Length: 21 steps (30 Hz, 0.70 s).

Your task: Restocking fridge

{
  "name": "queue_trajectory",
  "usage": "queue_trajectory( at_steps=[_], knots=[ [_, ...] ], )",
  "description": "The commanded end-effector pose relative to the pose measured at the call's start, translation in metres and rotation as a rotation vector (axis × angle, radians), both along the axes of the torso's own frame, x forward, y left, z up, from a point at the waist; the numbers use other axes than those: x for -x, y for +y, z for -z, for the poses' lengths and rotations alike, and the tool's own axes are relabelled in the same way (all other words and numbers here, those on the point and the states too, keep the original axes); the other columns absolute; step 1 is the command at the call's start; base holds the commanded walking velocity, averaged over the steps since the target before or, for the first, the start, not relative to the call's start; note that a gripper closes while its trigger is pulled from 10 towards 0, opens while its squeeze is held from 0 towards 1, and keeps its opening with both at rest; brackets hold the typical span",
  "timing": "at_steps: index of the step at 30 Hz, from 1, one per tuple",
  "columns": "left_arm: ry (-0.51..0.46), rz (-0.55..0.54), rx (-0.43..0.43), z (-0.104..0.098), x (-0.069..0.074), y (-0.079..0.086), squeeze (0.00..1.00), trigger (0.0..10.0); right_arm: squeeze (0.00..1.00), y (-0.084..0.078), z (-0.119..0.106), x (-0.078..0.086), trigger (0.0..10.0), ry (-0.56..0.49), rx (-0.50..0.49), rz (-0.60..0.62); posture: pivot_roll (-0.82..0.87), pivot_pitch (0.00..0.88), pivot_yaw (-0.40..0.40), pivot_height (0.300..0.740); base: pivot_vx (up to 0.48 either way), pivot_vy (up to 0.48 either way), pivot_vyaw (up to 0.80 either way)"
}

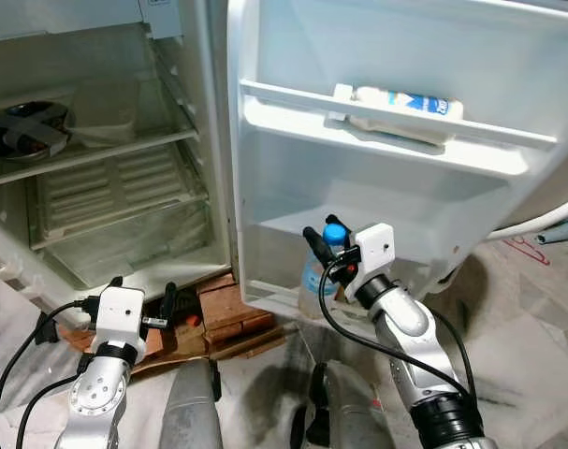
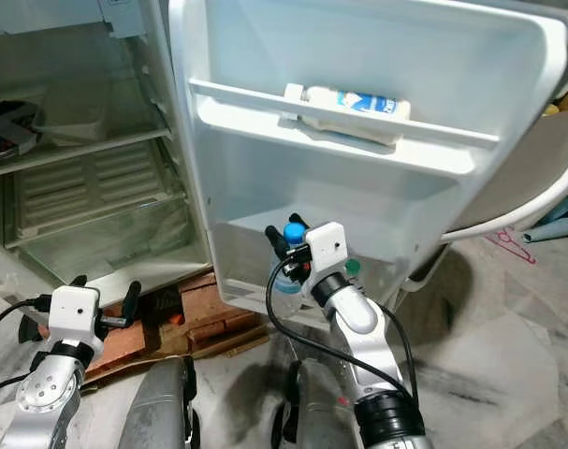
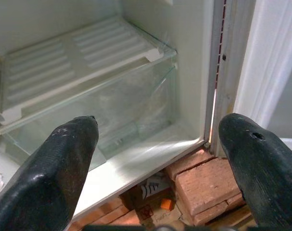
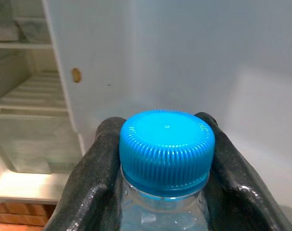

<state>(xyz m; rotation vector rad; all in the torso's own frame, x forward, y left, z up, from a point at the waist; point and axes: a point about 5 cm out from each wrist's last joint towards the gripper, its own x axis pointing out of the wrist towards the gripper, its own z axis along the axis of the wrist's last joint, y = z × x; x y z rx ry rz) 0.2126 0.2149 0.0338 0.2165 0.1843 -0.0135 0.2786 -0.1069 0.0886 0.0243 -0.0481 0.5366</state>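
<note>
Clear plastic water bottle with a blue ribbed cap is in my right gripper, whose two black fingers are clenched on its neck just under the cap, and it hangs at the front of the lower white door shelf of the open fridge. From my head this is at about six o'clock of the white bottle with a blue label, which lies on its side in the upper door rack. I judge the step is to set the bottle upright into the lower shelf. I should keep it vertical, bring it over the rail, lower it until the bottom rests, and only then loosen. My left gripper is released, fingers wide apart, low before the transparent crisper drawer.
</note>
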Motion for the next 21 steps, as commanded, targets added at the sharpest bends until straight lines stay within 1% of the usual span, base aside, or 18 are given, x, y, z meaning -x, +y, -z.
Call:
queue_trajectory(
  at_steps=[1,6,8,10,15,17,20,21],
  knots=[
    [-0.001,-0.008,-0.013,-0.001,0.001,0.001,0.0,10.0,0.0,0.0,-0.005,-0.001,10.0,-0.018,-0.007,-0.001,0.11,0.094,-0.064,0.601,0.0,0.0,0.0],
    [-0.004,-0.026,-0.016,-0.002,0.002,0.005,0.0,10.0,0.0,0.005,-0.007,-0.003,10.0,-0.026,-0.009,-0.021,0.12,0.097,-0.07,0.576,0.0,0.0,0.0],
    [-0.004,-0.028,-0.017,-0.002,0.002,0.005,0.0,10.0,0.0,0.005,-0.007,-0.003,10.0,-0.027,-0.009,-0.022,0.12,0.097,-0.07,0.571,0.0,0.0,0.0],
    [-0.004,-0.034,-0.019,-0.002,0.002,0.006,0.0,10.0,0.0,0.004,-0.011,-0.005,10.0,-0.041,-0.02,-0.021,0.11,0.1,-0.073,0.556,0.0,0.0,0.0],
    [-0.011,-0.055,-0.025,-0.003,0.003,0.01,0.0,10.0,0.0,0.004,-0.011,-0.006,10.0,-0.041,0.0,-0.02,0.11,0.11,-0.075,0.556,0.0,0.0,0.0],
    [-0.017,-0.063,-0.029,-0.004,0.003,0.01,0.0,10.0,0.0,0.01,-0.012,-0.006,10.0,-0.055,0.01,-0.052,0.12,0.115,-0.069,0.556,0.0,0.0,0.0],
    [-0.018,-0.065,-0.03,-0.005,0.004,0.01,0.0,10.0,0.0,0.012,-0.012,-0.005,10.0,-0.059,0.012,-0.063,0.13,0.121,-0.063,0.556,0.0,0.0,0.0],
    [-0.013,-0.072,-0.036,-0.005,0.007,0.012,0.0,10.0,0.0,0.026,-0.015,-0.006,10.0,-0.081,0.015,-0.118,0.14,0.13,-0.059,0.556,0.0,0.0,0.0]
  ],
)
